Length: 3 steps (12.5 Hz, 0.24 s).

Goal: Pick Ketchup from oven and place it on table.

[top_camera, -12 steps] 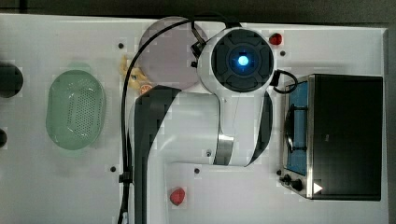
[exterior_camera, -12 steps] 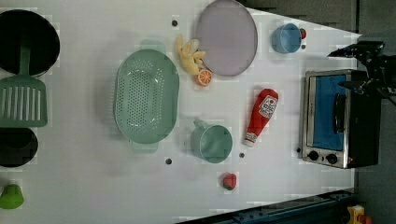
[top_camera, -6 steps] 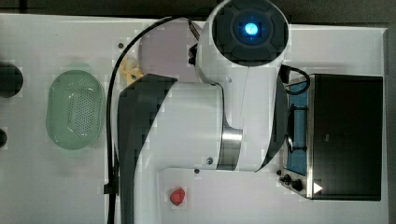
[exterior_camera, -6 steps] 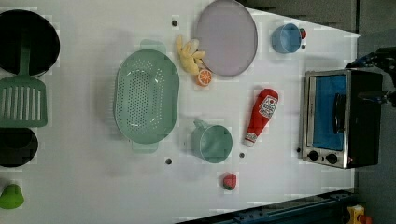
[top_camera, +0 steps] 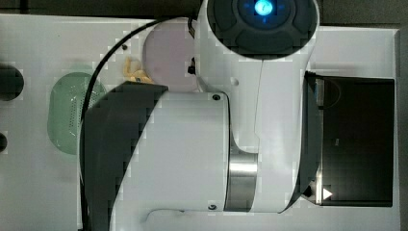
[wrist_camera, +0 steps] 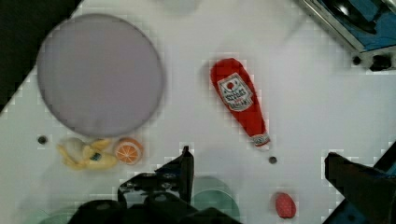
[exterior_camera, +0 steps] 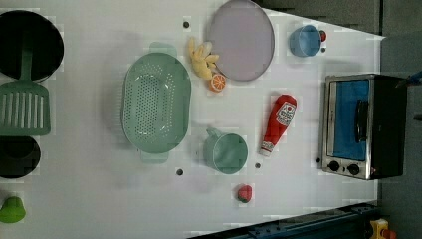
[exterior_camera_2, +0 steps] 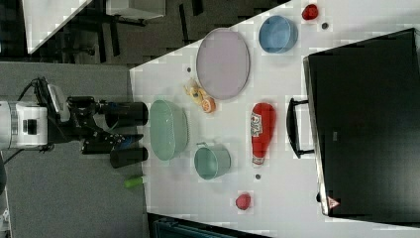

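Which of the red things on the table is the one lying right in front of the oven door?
The Ketchup, a long bottle on its side beside the oven. The strawberry-like toy lies further off past the green cup.

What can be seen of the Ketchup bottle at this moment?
The Ketchup is a slim red plastic-looking bottle with a white cap end and a white-and-red label. It lies flat on the white table, outside the oven, beside the oven's closed glass door, label up. Nothing touches it; the green cup sits close by, apart.
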Available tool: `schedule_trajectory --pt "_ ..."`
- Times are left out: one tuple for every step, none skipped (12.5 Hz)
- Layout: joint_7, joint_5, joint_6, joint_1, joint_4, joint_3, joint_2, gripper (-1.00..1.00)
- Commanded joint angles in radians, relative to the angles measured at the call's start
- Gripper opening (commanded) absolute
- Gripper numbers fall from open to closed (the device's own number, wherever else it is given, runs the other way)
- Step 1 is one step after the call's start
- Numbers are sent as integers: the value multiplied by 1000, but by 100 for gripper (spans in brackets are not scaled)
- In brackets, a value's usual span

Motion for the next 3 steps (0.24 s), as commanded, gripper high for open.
schedule_trajectory --pt "24 -11 -9 -5 2 -19 -5 100" --pt "24 -11 -8 -4 2 -18 -3 100" --pt "24 -11 -8 -4 1 -17 -2 100"
